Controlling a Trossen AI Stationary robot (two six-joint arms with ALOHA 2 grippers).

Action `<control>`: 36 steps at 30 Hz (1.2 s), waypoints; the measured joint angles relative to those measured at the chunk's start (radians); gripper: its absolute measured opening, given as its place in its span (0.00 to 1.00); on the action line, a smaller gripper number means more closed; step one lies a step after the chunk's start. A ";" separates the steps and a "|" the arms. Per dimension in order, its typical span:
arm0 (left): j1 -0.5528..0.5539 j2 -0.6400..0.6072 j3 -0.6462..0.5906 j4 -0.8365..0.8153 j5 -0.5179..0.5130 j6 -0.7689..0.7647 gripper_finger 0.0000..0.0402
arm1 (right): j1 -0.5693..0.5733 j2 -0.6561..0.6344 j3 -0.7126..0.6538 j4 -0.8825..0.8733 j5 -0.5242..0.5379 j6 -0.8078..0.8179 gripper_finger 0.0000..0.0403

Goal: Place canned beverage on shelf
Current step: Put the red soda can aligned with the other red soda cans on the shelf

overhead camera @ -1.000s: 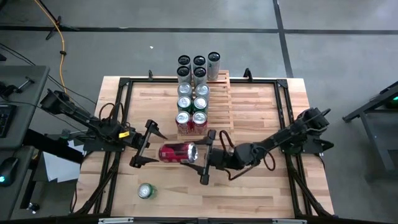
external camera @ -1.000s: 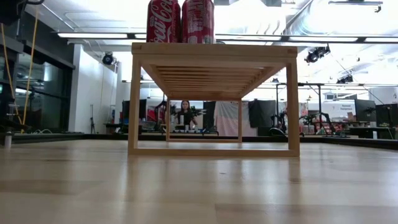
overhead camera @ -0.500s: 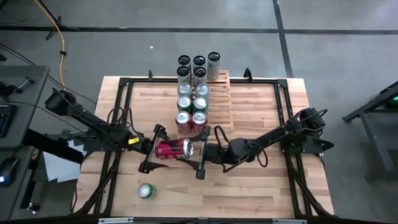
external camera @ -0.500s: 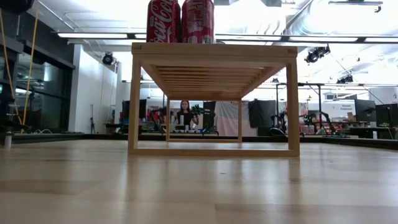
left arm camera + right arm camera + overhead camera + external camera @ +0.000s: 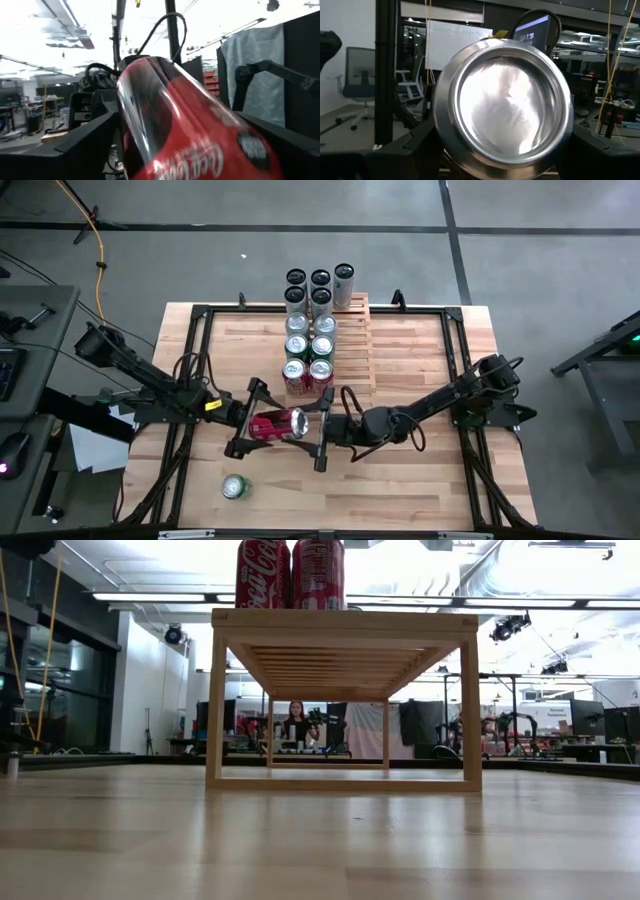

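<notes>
Red can held sideways between both grippers, in front of the shelf.

Nearest, a green can (image 5: 234,486) stands alone on the table (image 5: 420,490). Mid-table, the right gripper (image 5: 322,430) pinches the red can (image 5: 277,424) at one end; the left gripper (image 5: 247,420) stands spread around the other end. Beyond, the shelf (image 5: 355,345) carries two rows of upright cans (image 5: 309,343).
</notes>
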 joint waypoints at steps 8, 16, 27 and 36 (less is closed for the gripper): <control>-0.006 -0.002 0.000 -0.001 -0.089 -0.009 0.75 | 0.000 0.001 0.000 0.009 0.036 -0.049 0.69; -0.026 -0.001 0.002 -0.024 -0.149 0.031 0.75 | 0.002 0.001 0.000 -0.001 0.030 -0.065 0.69; -0.134 -0.155 0.022 -0.334 -0.292 0.032 0.73 | 0.048 -0.072 0.110 -0.349 0.112 -0.001 0.93; -0.231 -0.231 0.232 -0.993 -0.411 -0.239 0.73 | 0.110 -0.068 0.296 -0.829 0.143 0.141 0.82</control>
